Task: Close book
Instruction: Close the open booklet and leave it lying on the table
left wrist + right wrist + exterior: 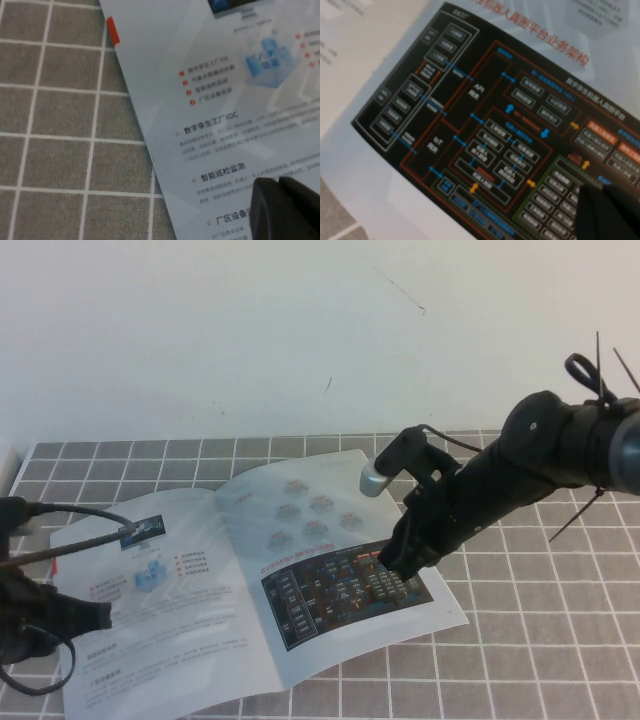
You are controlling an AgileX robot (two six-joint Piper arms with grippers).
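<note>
An open book lies flat on the checked tablecloth, a pale text page on the left and a page with a dark diagram on the right. My right gripper is shut, its tips above the dark diagram near the page's right part. In the right wrist view the shut gripper rests over the diagram. My left gripper is shut and sits low over the left page's outer edge. In the left wrist view the left gripper is just above the printed left page.
The grey checked tablecloth covers the table, with a white wall behind. A red tab marks the left page's edge. The right arm's silver cylinder hangs over the right page. A cable runs across the left page corner.
</note>
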